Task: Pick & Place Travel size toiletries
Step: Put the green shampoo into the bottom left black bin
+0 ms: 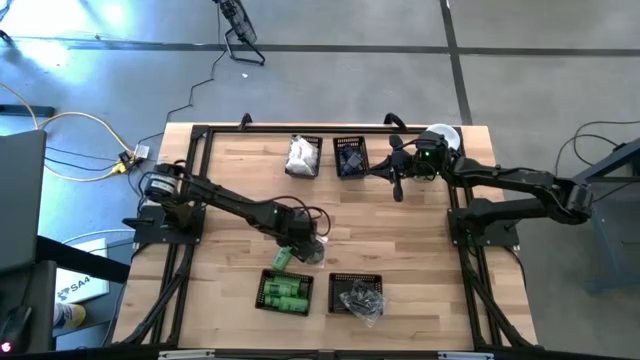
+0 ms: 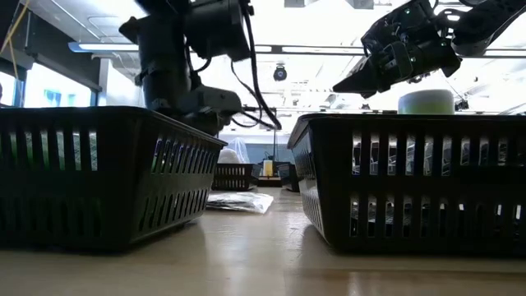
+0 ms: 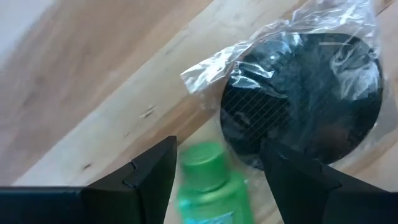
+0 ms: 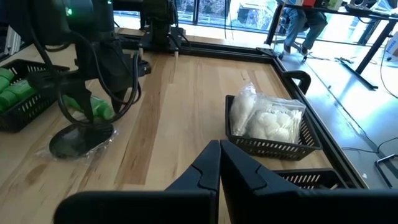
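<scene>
Four baskets already hold sorted toiletries; my left gripper [image 3: 211, 180], jaws part open around a green bottle [image 3: 214, 186] mid-frame, hasn't binned it; right gripper [image 4: 219, 163] jaws together.

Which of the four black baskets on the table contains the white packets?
The basket at the far edge of the table, on the left of the far pair. The white packets fill it; its neighbour holds dark pieces, and the near baskets hold green bottles and dark wrapped things.
</scene>
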You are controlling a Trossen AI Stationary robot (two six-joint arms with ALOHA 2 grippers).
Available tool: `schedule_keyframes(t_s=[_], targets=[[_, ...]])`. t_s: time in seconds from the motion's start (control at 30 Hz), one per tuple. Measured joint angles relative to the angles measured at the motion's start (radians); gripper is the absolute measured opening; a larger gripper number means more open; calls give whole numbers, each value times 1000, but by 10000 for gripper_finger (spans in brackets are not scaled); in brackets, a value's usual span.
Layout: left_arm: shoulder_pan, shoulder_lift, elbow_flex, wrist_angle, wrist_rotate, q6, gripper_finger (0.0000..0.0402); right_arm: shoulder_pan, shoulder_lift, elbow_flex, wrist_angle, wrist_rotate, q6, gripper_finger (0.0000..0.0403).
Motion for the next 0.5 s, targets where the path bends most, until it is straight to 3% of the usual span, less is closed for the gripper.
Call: schedule_keyframes(t_s=[0.5], targets=[[0, 2, 1, -6, 17, -4, 222, 0, 0, 1, 0, 0, -5, 3]])
